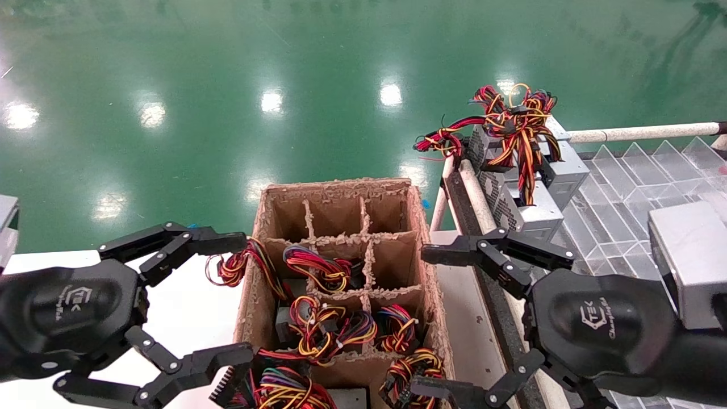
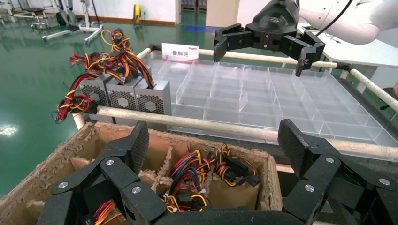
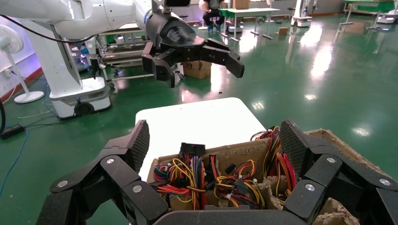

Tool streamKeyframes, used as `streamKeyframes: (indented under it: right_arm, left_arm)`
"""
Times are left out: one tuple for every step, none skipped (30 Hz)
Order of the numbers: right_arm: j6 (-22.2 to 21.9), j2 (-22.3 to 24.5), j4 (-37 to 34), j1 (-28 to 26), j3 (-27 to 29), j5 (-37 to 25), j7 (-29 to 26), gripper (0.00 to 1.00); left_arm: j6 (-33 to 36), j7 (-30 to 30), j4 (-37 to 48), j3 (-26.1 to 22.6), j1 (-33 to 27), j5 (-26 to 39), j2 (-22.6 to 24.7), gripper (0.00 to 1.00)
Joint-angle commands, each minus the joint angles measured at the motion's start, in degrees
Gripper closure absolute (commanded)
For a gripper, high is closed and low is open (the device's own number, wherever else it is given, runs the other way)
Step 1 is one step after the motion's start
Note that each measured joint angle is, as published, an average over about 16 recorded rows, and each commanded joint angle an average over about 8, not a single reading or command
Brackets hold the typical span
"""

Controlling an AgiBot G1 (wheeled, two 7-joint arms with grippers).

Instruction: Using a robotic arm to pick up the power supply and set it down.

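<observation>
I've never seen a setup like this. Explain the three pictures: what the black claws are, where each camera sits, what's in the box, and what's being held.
The claws are a two-armed robot's grippers. The head view looks down: the left gripper and right gripper hang open on either side of a cardboard divided box holding wire bundles. The other two pictures come from wrist cameras, each showing the opposite arm beyond. Silver power supplies stand on a clear-partitioned tray on the robot's right. Nothing is held.
</observation>
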State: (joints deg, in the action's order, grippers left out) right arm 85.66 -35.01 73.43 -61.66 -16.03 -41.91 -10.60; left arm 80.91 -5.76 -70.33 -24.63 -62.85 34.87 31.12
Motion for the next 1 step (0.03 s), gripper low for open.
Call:
streamKeyframes:
  right_arm:
    - [0.00, 0.00, 0.00, 0.00, 0.00, 0.00, 0.00, 0.00]
  left_arm:
    - [0.00, 0.00, 0.00, 0.00, 0.00, 0.00, 0.00, 0.00]
